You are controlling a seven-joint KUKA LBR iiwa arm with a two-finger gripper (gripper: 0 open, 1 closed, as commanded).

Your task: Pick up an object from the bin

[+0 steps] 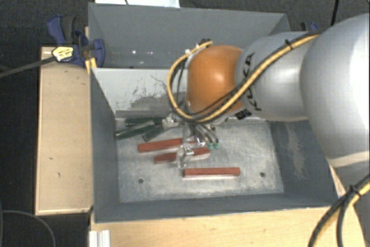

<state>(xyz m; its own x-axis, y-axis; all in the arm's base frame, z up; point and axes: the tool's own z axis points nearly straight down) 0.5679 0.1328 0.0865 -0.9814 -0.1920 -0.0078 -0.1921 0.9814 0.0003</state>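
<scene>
Gripper [195, 147] is low over the middle of the grey metal bin [254, 150], at the middle of a short red-brown bar [166, 157] whose long axis runs left to right. Whether the gripper is released or clenched cannot be told. A long red-brown bar [211, 171] lies just nearer, an upper red-brown bar [157, 146] just behind, and dark green sticks [136, 127] at far left. The scuffed floor is bare on the right, so room looks adequate.
</scene>
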